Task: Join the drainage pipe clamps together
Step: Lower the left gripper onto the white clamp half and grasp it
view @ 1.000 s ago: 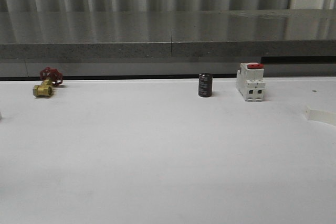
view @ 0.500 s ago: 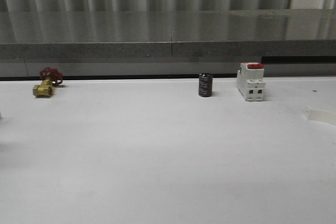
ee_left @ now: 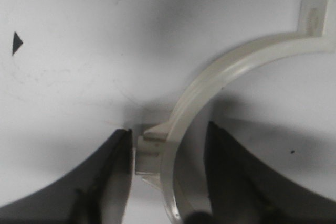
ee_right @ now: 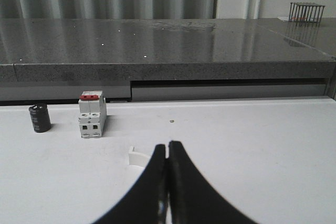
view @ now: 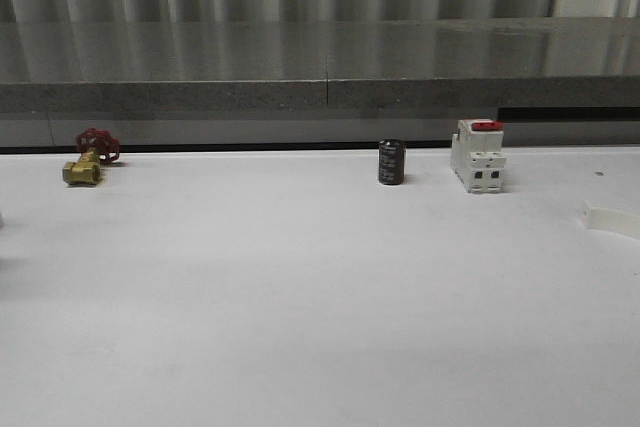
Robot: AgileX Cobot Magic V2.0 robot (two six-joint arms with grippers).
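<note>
White worktop [view: 300, 297], grey ledge behind | front: brass valve [view: 85, 162], black cylinder [view: 391, 162], red-topped switch [view: 477, 156]; one clamp [view: 612, 218] cut off at right edge | left wrist: left tool [ee_left: 168, 156] released, fingers straddling other clamp [ee_left: 220, 77], its far end out of frame | right wrist: right tool [ee_right: 167, 153] clenched, hiding part of the clamp [ee_right: 139, 157]

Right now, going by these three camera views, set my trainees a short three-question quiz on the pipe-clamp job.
1. True or false: the right gripper is open.
2. What sits between the left gripper fingers? A) black cylinder B) clamp half C) brass valve
3. Fill in: the white switch has a ___ top.

Key
1. False: its fingers are pressed together.
2. B: the band's tabbed end lies in the gap between the open fingers.
3. Red.
</note>
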